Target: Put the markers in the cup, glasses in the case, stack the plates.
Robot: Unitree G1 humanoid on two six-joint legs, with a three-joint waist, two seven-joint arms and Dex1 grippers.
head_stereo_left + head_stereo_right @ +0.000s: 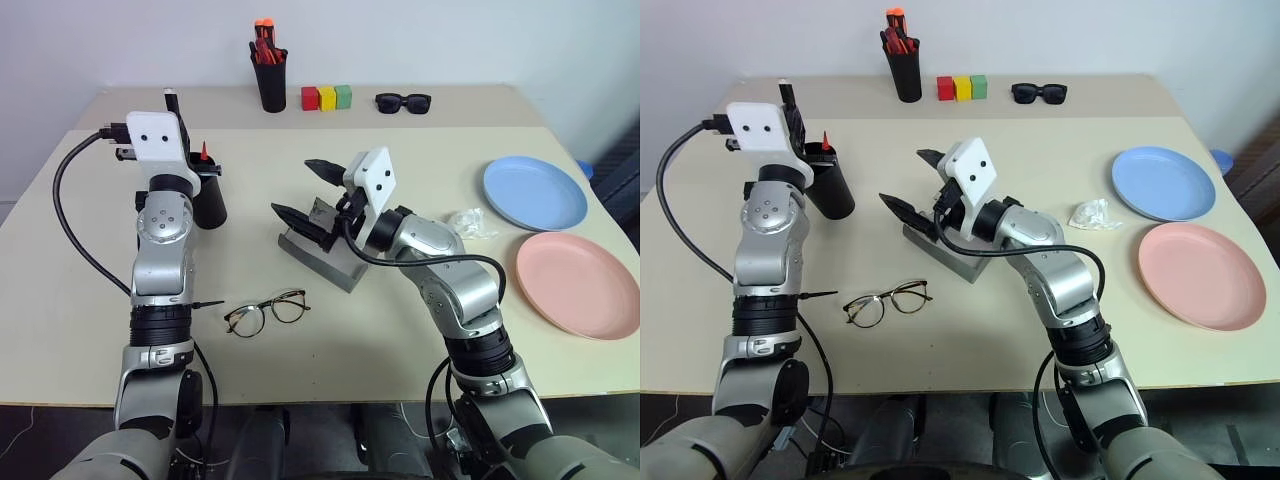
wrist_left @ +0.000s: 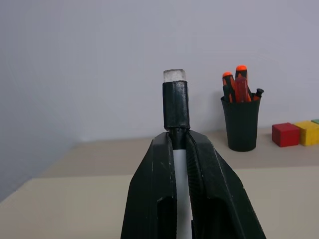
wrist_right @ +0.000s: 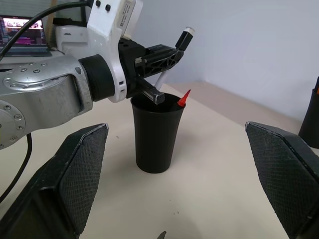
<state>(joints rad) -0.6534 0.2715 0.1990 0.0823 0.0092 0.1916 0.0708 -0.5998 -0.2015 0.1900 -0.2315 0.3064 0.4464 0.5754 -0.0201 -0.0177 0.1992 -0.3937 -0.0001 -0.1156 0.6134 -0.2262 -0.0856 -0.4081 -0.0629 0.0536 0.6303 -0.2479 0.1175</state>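
Left gripper [image 3: 167, 55] clamped on white-bodied marker [image 2: 176, 104], black cap projecting past the fingertips; poised directly above the cup [image 3: 155, 133], marker's lower end already inside. Black-bodied marker's red end [image 3: 184, 98] standing out of the cup rim, leaning on the wall. Cup upright on the table [image 1: 400, 340], on the left side, partly hidden behind the left wrist in the head views.

Right gripper [image 1: 308, 190] spread fully wide, holding nothing, raised over the case [image 1: 330, 258] and pointing forward and leftward toward the cup. Fingers [image 3: 75, 174] well apart in the wrist view, with the cup between them in the distance.

Case grey, near table centre, beneath the right wrist; lid position not discernible. Glasses [image 1: 266, 312] lying flat on the table, just in front of the case, toward the near edge, beside the left forearm, apart from the case.

Light blue plate [image 1: 535, 192] and pink plate [image 1: 580, 283] side by side at the right edge, unstacked, rims close but apparently not overlapping. Crumpled clear wrapper [image 1: 470, 222] between case and blue plate.

At the far edge: pen pot [image 1: 270, 80] with red-orange pens, three coloured blocks [image 1: 327, 97] in a row, black sunglasses [image 1: 403, 102].
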